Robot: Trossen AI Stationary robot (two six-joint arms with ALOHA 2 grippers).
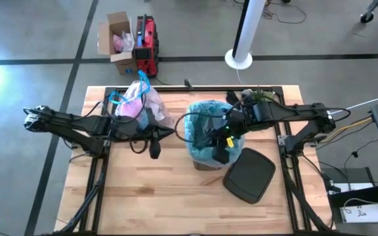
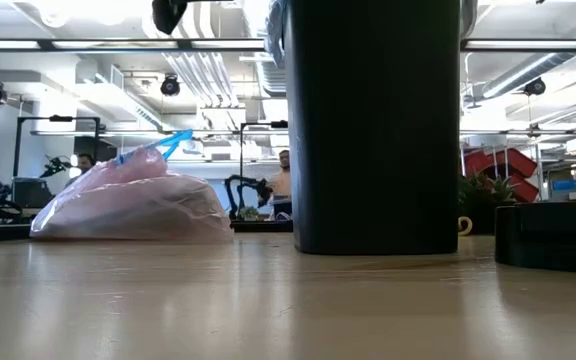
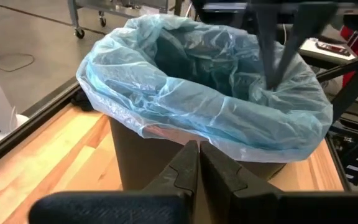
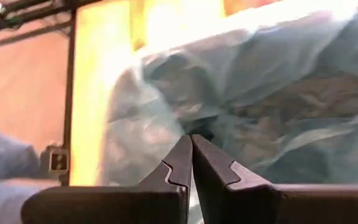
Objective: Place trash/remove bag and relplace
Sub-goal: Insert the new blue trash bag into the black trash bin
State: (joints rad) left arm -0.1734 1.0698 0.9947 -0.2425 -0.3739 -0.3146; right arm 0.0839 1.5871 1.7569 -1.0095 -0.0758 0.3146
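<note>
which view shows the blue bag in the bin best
The left wrist view: the light blue bag shows whole, folded over the bin's rim. The high view shows it from above, partly under the right tool. The right wrist view sees only a close patch; the low view shows only the dark bin.

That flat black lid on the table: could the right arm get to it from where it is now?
Probably yes. The black lid lies bare on the table, just beside the bin where the right gripper, shut, is in the blue bag. It must lift out first.

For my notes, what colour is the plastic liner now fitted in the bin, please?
Translucent light blue liner; left wrist view shows it best.
</note>
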